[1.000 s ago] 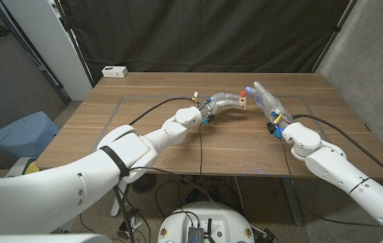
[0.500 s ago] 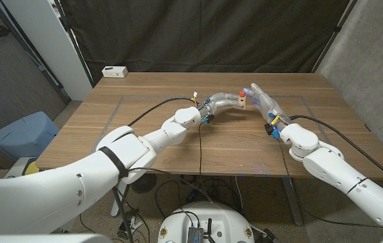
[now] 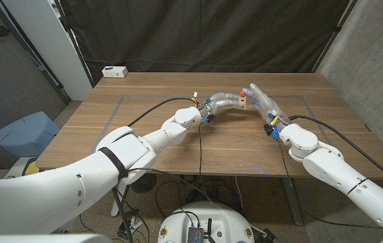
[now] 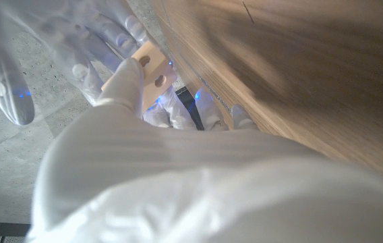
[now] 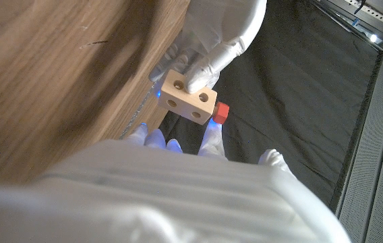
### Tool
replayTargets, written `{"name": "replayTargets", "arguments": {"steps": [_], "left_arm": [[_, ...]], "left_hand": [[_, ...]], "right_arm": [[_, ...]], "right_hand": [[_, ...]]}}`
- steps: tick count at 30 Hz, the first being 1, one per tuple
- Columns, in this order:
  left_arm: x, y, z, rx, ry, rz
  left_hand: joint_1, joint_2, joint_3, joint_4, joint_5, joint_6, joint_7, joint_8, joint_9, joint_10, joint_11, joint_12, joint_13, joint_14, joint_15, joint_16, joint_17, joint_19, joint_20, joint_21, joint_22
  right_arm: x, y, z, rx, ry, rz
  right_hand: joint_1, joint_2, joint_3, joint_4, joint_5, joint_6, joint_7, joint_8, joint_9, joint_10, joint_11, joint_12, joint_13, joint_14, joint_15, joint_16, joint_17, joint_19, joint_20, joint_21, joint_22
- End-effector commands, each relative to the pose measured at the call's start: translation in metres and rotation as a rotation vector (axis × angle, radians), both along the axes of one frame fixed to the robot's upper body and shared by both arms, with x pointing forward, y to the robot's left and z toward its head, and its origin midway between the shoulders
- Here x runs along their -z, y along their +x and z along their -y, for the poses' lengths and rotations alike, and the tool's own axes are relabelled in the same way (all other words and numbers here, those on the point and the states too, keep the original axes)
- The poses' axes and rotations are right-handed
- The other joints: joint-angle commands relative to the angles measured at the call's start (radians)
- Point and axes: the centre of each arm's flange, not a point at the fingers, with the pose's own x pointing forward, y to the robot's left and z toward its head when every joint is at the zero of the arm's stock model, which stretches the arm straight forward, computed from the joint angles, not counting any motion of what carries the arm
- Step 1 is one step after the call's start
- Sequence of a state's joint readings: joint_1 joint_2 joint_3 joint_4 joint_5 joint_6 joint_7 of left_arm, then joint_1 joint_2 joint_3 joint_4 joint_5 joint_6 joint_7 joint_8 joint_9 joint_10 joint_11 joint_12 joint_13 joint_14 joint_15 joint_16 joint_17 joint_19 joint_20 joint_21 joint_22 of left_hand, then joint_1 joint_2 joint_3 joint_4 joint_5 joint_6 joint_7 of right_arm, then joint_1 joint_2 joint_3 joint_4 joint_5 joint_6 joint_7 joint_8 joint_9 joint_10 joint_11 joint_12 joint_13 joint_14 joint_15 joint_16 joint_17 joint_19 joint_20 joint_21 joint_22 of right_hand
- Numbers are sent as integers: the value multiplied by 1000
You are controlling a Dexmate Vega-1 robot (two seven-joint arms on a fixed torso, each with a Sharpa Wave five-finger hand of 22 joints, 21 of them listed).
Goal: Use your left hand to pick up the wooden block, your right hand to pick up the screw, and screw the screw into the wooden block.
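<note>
A: From the head view, where are things standing?

B: The left hand (image 3: pixel 226 101) is holding the block (image 3: pixel 243 102) up over the far middle of the surface (image 3: pixel 201 142). The right hand (image 3: pixel 264 101) is meeting it from the other side, with the red-headed screw (image 3: pixel 243 90) showing at the block's upper edge. I judge the screwing-in step is under way.

A: And the left wrist view?

B: Its fingers (image 4: pixel 127 77) are curling round the block (image 4: pixel 152 66), pinching it, with two holes facing the camera. The right hand (image 4: pixel 16 61) is looming beside it, fingers spread.

A: The right wrist view?

B: The left hand's fingers (image 5: pixel 201 67) are clamping the block (image 5: pixel 190 98) from the far side. The screw (image 5: pixel 220 113) is sticking out of one end face, head outward, so its long axis is running along the block's length, roughly upright. The right fingers (image 5: pixel 208 138) are sitting just beside the head; they are not actually pinching it.

A: Next move?

B: Probably gripping that head and twisting about the screw's axis while the left hand is keeping the block steady.
</note>
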State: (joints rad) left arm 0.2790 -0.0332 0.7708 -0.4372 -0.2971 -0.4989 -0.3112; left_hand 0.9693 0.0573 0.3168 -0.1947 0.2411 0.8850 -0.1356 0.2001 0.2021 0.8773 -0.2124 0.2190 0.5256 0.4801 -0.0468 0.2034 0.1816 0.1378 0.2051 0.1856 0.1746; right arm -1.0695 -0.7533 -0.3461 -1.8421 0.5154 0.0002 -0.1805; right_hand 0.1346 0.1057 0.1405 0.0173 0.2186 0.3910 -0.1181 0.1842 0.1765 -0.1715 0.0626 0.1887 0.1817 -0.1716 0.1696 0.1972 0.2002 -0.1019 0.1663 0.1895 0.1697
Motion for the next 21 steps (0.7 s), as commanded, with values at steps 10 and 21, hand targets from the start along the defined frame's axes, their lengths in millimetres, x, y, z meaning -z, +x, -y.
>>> {"name": "replayTargets", "arguments": {"steps": [10, 21], "left_arm": [[4, -1, 0, 6, -10, -6], [7, -2, 1, 10, -12, -11]], "left_hand": [[-14, 24, 41, 40, 5, 10, 1, 6, 2, 7, 0, 5, 3, -3, -27, 1, 3, 4, 3, 9, 2], [-15, 24, 41, 41, 5, 10, 5, 6, 2, 5, 0, 5, 3, -2, -27, 0, 3, 4, 2, 9, 2]], "right_arm": [[5, -9, 1, 9, -5, -2], [7, -14, 2, 16, -7, -1]], "right_hand": [[-9, -1, 9, -1, 7, 10, 3, 2, 2, -88, 5, 3, 0, -174, -5, 7, 2, -1, -2, 4, 4], [-10, -1, 10, -1, 7, 11, 1, 2, 2, -88, 2, 3, 0, -175, -6, 6, 2, -1, -2, 4, 4]]}}
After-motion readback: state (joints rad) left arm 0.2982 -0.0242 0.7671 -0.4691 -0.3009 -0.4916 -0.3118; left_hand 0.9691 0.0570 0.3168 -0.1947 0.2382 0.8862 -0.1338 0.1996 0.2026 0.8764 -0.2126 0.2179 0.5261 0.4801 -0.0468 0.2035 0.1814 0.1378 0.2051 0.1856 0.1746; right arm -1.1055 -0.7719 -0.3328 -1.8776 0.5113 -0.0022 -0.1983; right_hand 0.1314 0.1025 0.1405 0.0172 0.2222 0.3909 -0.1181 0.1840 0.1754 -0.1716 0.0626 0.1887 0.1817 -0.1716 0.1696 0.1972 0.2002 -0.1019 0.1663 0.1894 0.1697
